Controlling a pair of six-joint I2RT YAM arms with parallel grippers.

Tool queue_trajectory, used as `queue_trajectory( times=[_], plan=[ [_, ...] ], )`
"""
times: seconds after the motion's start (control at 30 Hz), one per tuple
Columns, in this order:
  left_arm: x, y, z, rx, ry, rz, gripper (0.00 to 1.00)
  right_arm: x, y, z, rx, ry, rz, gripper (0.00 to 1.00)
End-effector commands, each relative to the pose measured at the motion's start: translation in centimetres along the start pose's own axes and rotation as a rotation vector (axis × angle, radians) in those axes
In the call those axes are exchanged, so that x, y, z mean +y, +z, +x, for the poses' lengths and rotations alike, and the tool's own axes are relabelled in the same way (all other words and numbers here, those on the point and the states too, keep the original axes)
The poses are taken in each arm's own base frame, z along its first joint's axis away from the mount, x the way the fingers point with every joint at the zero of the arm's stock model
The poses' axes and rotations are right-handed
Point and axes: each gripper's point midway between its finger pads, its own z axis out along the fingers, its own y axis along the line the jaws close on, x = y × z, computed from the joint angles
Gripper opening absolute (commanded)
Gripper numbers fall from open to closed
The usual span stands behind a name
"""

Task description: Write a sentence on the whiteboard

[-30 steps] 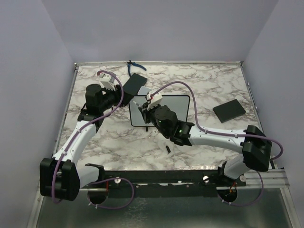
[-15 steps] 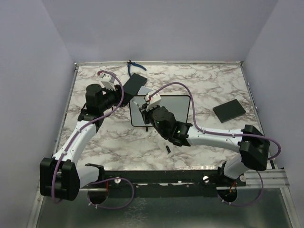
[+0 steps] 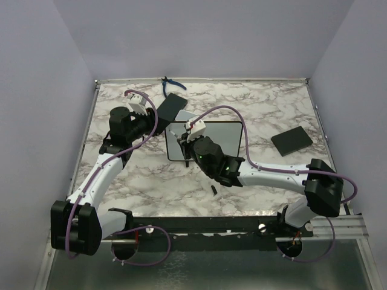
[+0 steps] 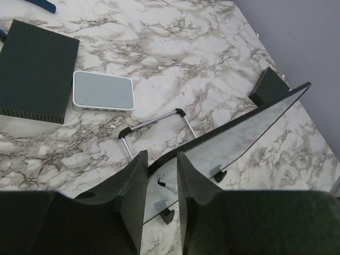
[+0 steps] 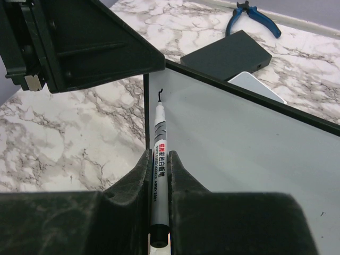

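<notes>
The whiteboard (image 3: 227,142) (image 4: 244,133) (image 5: 239,138) stands propped in the middle of the table. My right gripper (image 3: 183,141) (image 5: 159,154) is shut on a white marker (image 5: 159,143) (image 4: 169,187). The marker's tip touches the board near its upper left corner. Of the sentence, only a short hooked dark stroke (image 5: 159,92) shows at the tip. My left gripper (image 3: 162,125) (image 4: 161,156) straddles the board's left corner. Its jaws are narrow, with the black frame running between them. I cannot tell if the pads press on it.
Behind the board are its wire stand (image 4: 156,119), a grey-white pad (image 4: 102,90) (image 3: 184,115) and a flat black box (image 4: 34,69) (image 3: 172,106). Blue pliers (image 3: 169,84) (image 5: 254,18) lie at the far edge. Another black rectangle (image 3: 292,140) lies right. A small black cap (image 3: 213,190) lies near.
My left jaws have narrowed around the board's corner. The right arm has shifted slightly left with the marker still in its grip. The board has stayed put.
</notes>
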Motion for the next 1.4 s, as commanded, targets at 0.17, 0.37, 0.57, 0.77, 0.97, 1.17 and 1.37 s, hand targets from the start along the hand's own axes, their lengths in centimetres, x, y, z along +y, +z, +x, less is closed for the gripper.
queue_trajectory(
  times=[0.17,0.37,0.57,0.77,0.97,1.17,1.37],
  plan=[
    [-1.0,-0.1,0.5,0.008,0.008,0.046,0.28,-0.9,-0.2,3.4,0.073,-0.030,0.058,0.00],
    [-1.0,-0.1,0.5,0.008,0.008,0.045,0.28,-0.7,-0.2,3.6,0.077,-0.032,0.051,0.00],
    [-0.9,-0.1,0.5,0.009,0.008,0.039,0.28,1.1,-1.1,1.3,0.014,-0.043,-0.043,0.00],
    [-0.9,-0.2,0.5,0.010,0.009,0.038,0.28,1.2,-2.0,-0.8,-0.050,-0.029,-0.046,0.00],
    [-0.9,-0.2,0.5,0.009,0.010,0.036,0.28,0.1,-1.7,-1.8,-0.086,-0.037,0.025,0.00],
    [-0.8,-0.2,0.6,0.011,0.011,0.035,0.28,-0.1,-1.3,-2.1,-0.100,-0.049,0.051,0.00],
    [-0.8,-0.2,0.6,0.013,0.010,0.034,0.28,0.2,-0.9,-2.2,-0.104,-0.060,0.047,0.00]
  ],
)
